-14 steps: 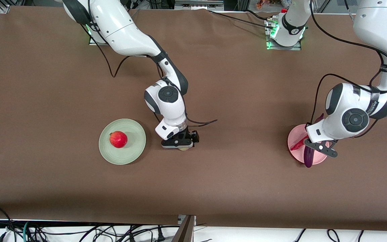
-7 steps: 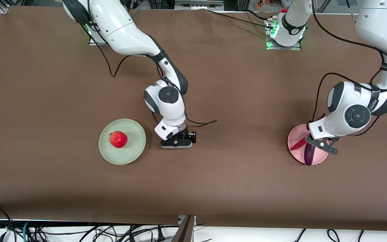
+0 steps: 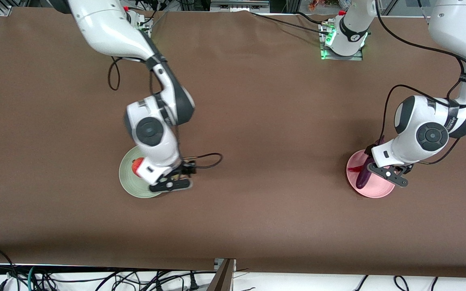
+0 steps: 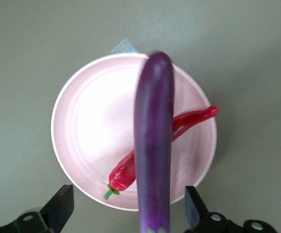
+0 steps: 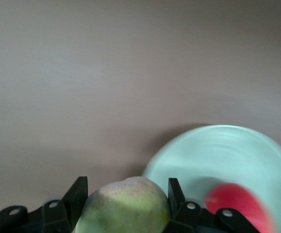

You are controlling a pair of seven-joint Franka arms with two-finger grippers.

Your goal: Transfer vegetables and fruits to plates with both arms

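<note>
Peach is pinched in my right gripper over the green plate's rim; I'd centre it beside the pomegranate before releasing. Left gripper hangs wide open over the eggplant on the pink plate.

Both arms are chunky glossy white shells with grey-black joint caps and a round dark disc on each wrist. Loose black cables loop off them. Grippers are black, with silver screws showing. Green lights glow at the left arm's base.
</note>
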